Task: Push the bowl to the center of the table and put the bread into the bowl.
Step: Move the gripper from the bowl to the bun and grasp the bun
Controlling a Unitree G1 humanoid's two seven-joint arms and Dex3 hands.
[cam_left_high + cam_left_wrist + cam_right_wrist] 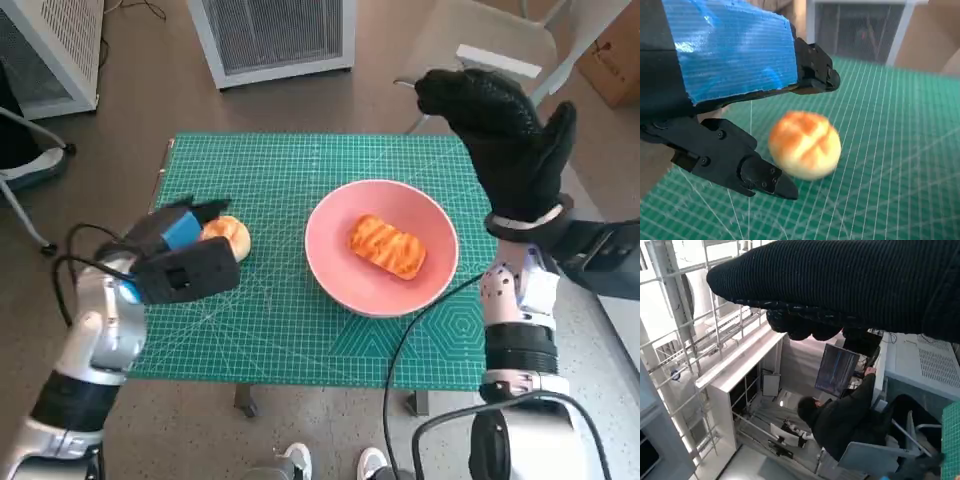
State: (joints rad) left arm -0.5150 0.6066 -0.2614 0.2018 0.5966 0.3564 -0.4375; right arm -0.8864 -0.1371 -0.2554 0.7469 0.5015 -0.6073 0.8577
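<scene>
My left hand (735, 115) hangs spread around the round bun (805, 145), fingers either side, seemingly not yet touching. I should close gently; the glossy crust looks soft. My gloved right hand (510, 140) is raised, holding nothing. The smooth pink bowl (330, 265), mid-surface on the green gridded mat (280, 340), already holds a striped pastry (387, 246).

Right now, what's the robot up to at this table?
The pink bowl sits near the middle of the green mat with one long glazed bread already in it. The left hand is at a round bun on the mat, fingers either side, not yet clamped. The right hand is raised beyond the bowl, holding nothing.
</scene>
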